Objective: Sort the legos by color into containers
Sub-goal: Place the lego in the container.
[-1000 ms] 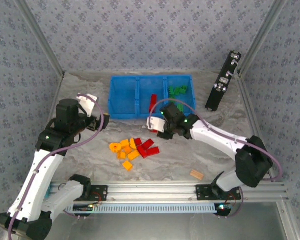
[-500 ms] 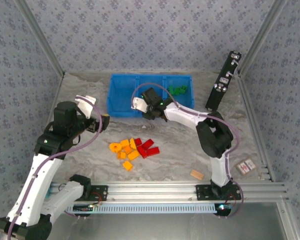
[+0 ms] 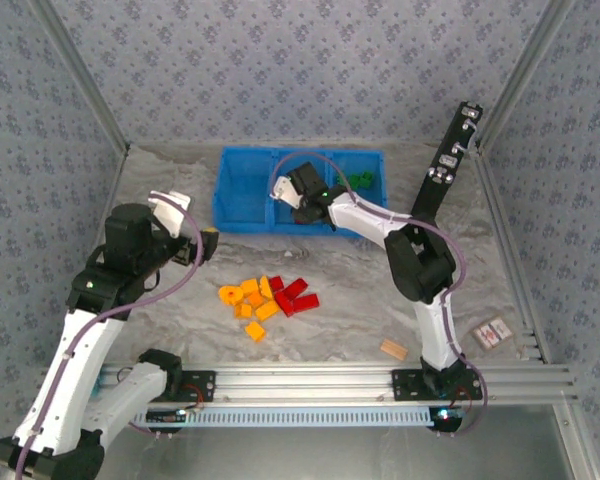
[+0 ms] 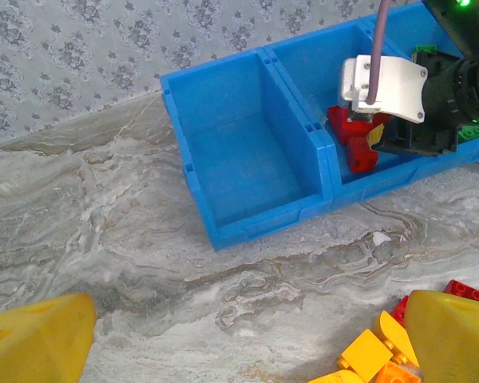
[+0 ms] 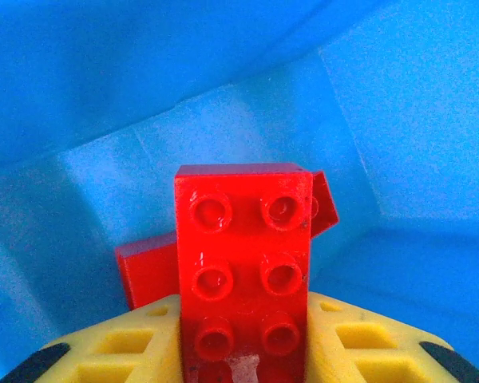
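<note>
- Top external view: blue tray (image 3: 242,195) with three compartments in a row, at the far side of the marbled desk (image 3: 360,290).
  - Right tool (image 3: 298,203) reaches into the middle compartment; how its jaws stand cannot be told from this height.
  - Green bricks (image 3: 358,181) lie in the right-hand compartment.
  - Left tool (image 3: 208,240) hangs above the desk, near the tray's left front corner and apart from it.
  - Loose pile at mid-desk: orange-yellow bricks (image 3: 248,300) on the left, touching red bricks (image 3: 296,296) on the right.
  - Tan block (image 3: 393,349) sits near the front rail.
  - Black oblong device (image 3: 446,162) lies by the right-hand wall.
- Left wrist view: the left tool's yellow fingers (image 4: 32,343) are set wide apart at the lower corners, over bare desk.
  - Orange-yellow bricks and two red bricks lie just beside the right-hand finger.
  - Beyond, the right tool sits inside the tray's middle compartment, with red plastic under its white housing.
- Right wrist view: the right tool's yellow fingers (image 5: 120,351) are clamped on a red six-stud brick (image 5: 243,247).
  - The brick is held upright with its studs facing the camera.
  - A second red brick (image 5: 148,275) lies behind it on the compartment floor, partly hidden.
  - Blue tray walls stand on all sides.
</note>
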